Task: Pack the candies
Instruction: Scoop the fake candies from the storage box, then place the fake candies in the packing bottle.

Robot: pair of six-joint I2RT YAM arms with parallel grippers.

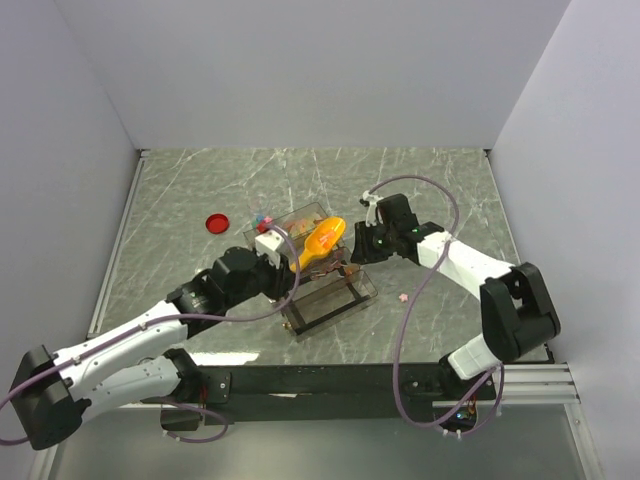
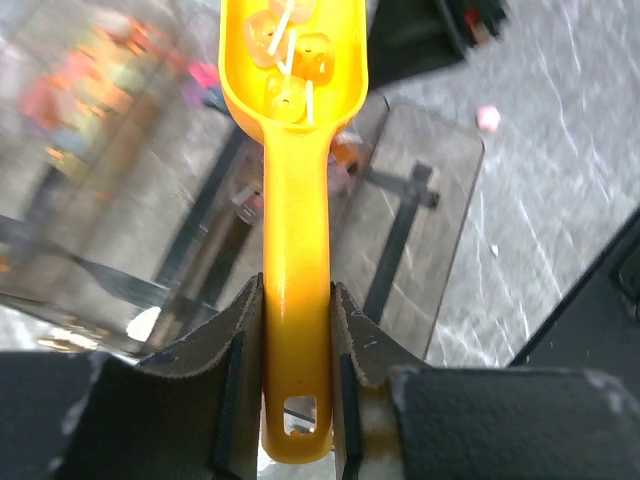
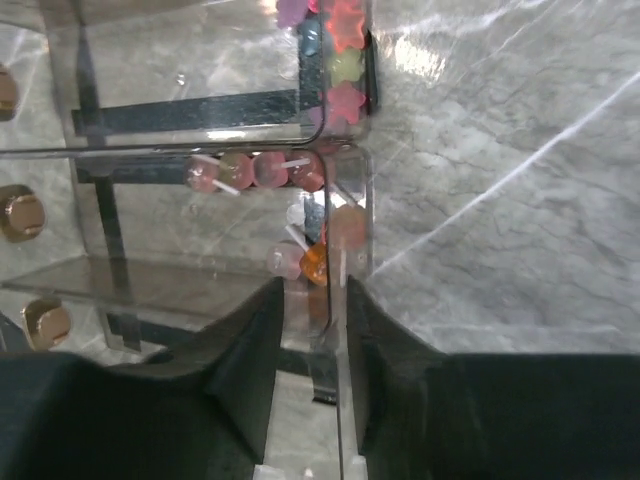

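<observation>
- Your left gripper [image 2: 297, 300]: jaws were clamped on the handle of the yellow scoop [image 2: 295, 190].
- Scoop bowl: it carried several orange candies [image 2: 288, 60] above the clear box [image 1: 330, 295].
- Your right gripper [image 3: 312, 300]: jaws stood apart, in the air by the box's right edge.
- Box contents: you had more candies inside, pink, red and orange, along the walls.
- Table [image 1: 450, 190]: one loose candy [image 1: 403, 297], pink, lay right of the box. The red lid [image 1: 216, 222] lay well left.
</observation>
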